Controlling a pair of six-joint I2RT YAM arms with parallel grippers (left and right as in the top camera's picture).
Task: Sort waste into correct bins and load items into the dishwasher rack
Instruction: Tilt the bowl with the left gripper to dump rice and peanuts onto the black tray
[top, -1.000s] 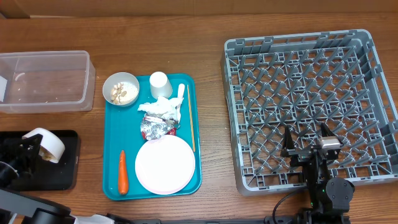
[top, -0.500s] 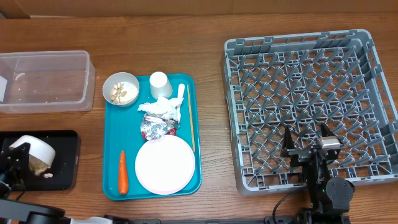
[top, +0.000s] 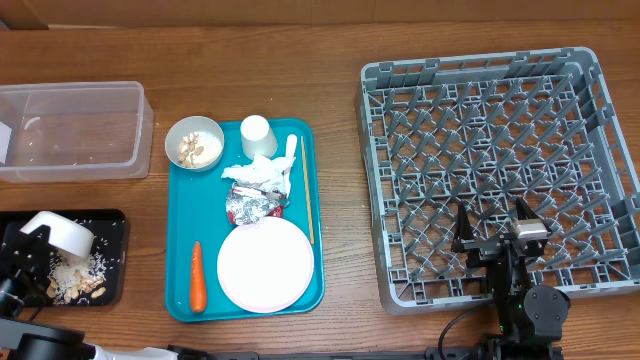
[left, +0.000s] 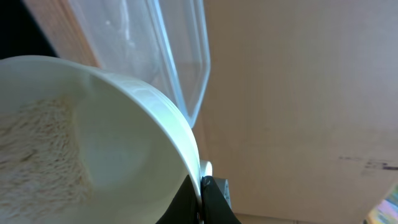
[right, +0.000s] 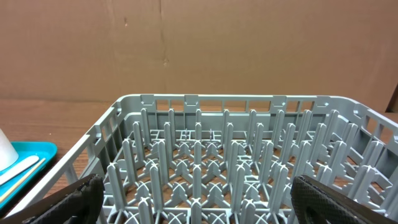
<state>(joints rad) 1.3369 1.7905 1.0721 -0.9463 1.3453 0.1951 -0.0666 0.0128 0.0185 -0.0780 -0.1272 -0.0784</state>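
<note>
My left gripper is shut on the rim of a small white bowl, which is tipped over the black tray. Beige scraps and crumbs lie scattered in that tray. In the left wrist view the bowl fills the lower left of the frame, crumbs cling to its inside, and the gripper pinches its edge. My right gripper hangs open over the front of the grey dishwasher rack, holding nothing. The rack lies between its fingers.
The clear tub stands behind the black tray. The teal tray carries a bowl of nuts, a cup, a utensil, a napkin, a foil wrapper, a plate, a carrot and a thin stick.
The left gripper has tipped the bowl further over the black tray, and scraps and crumbs have spilled out onto it. The right arm has not moved.
</note>
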